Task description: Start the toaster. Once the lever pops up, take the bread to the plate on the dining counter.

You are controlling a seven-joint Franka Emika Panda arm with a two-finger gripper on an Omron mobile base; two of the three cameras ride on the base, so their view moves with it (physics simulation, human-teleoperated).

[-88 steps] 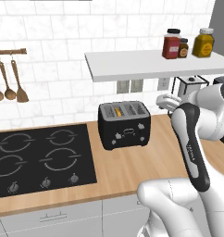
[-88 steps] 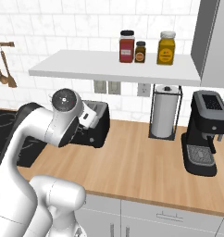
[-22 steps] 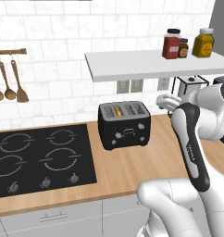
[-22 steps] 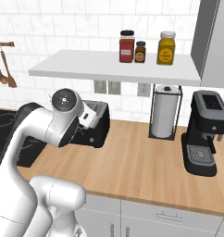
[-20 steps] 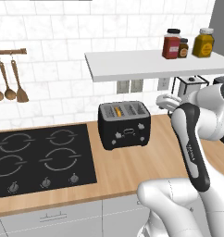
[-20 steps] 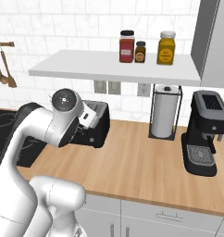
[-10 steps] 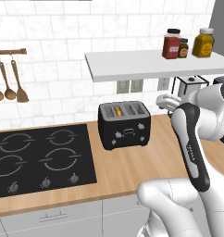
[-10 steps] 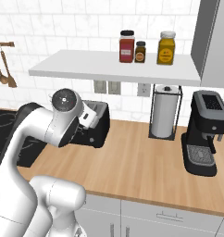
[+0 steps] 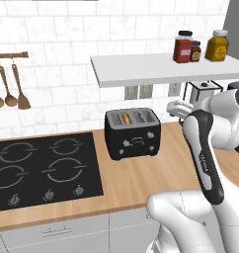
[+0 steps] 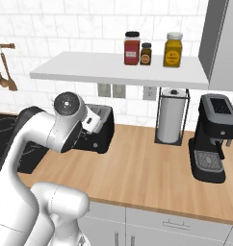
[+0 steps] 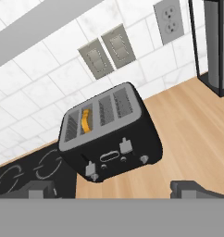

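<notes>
The glossy black toaster (image 9: 133,133) stands on the wood worktop against the tiled wall, also seen as toaster (image 11: 109,136) and partly behind my arm as toaster (image 10: 101,129). The bread (image 11: 86,121) sits low in a left slot, only its orange crust showing; the same bread (image 9: 125,118) shows from the left base. Two grey levers (image 11: 125,146) stick out of the toaster's front. My gripper (image 11: 115,190) is open, hovering above and to the right of the toaster, apart from it. The plate and the dining counter are out of view.
A black hob (image 9: 37,168) lies left of the toaster. A white shelf (image 9: 161,69) with jars hangs above it. A paper towel stand (image 10: 171,120) and a black coffee machine (image 10: 212,137) stand to the right. Bare worktop (image 10: 147,168) lies in front.
</notes>
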